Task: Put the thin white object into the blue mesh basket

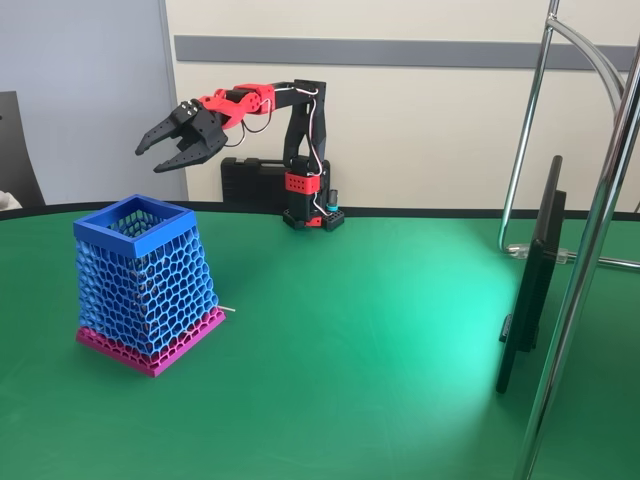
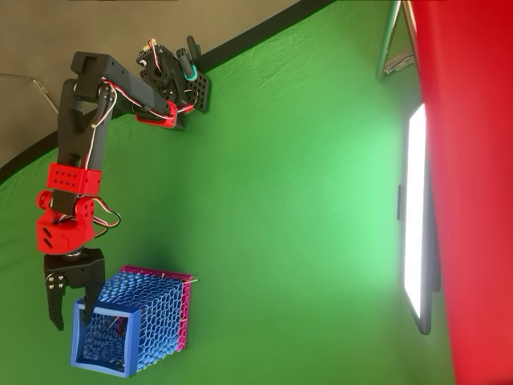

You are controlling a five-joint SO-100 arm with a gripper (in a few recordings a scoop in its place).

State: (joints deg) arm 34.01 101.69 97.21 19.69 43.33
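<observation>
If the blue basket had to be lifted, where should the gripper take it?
By one side of the solid square rim, from above, straddling it. The basket stands upright with its top open; its mesh walls taper, so a side grip would likely slip.

The arm (image 1: 300,120) has black links, red joint housings, white cables and a black two-fingered end effector (image 1: 160,158)

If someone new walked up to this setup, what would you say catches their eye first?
Most likely the blue mesh basket on its magenta base plate, standing at the left of the bright green table in the fixed view. Next comes the red-and-black arm, whose open, empty pincer hangs in the air above and just behind the basket. A pale stick tip pokes out by the base.
</observation>
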